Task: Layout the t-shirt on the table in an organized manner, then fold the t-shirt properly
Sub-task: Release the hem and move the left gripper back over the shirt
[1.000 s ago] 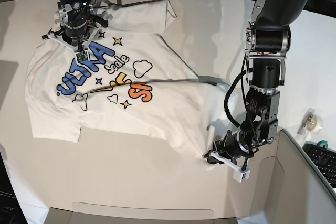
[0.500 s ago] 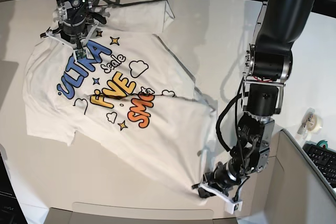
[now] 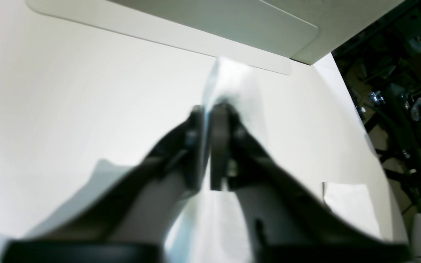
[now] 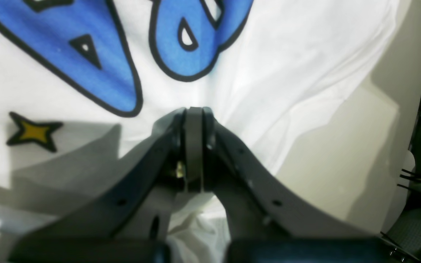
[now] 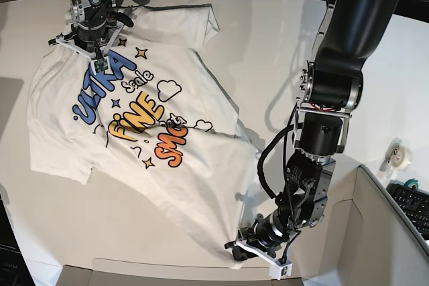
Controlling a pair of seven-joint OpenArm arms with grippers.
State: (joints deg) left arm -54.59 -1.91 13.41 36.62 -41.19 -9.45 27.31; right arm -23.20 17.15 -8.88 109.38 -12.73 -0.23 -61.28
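base view shows the t-shirt (image 5: 134, 125) spread print side up over the table (image 5: 268, 38), running on a slant from the far corner under the right gripper (image 5: 90, 48) down to the near edge where the left gripper (image 5: 258, 256) sits. the blue, yellow and orange letters lie between the two grippers, nearer the right one. one sleeve lies beyond the right gripper toward the far edge of the table.

right wrist view has the right gripper (image 4: 194, 117) with its jaws pressed together, no gap between them, tips down on the white cloth just below the blue letters (image 4: 122, 54). a small yellow star (image 4: 31, 132) is printed off to the left of the fingers. whether a fold of cloth is pinched between the tips cannot be told, since the tips hide it. bare table (image 4: 342, 146) shows to the right of the gripper, past the shirt's edge.

left wrist view is blurred. the left gripper (image 3: 207, 113) has a narrow slit between its jaws, and a thin strip of the t-shirt (image 3: 232, 84) runs through that slit and stands up past the tips. whether the jaws are gripping the strip or merely standing around it cannot be told. plain table (image 3: 68, 109) lies to both sides of the fingers.

beside the left arm (image 5: 335, 92), off the table's edge, sit a roll of tape (image 5: 397, 155) and a keyboard (image 5: 412, 202).
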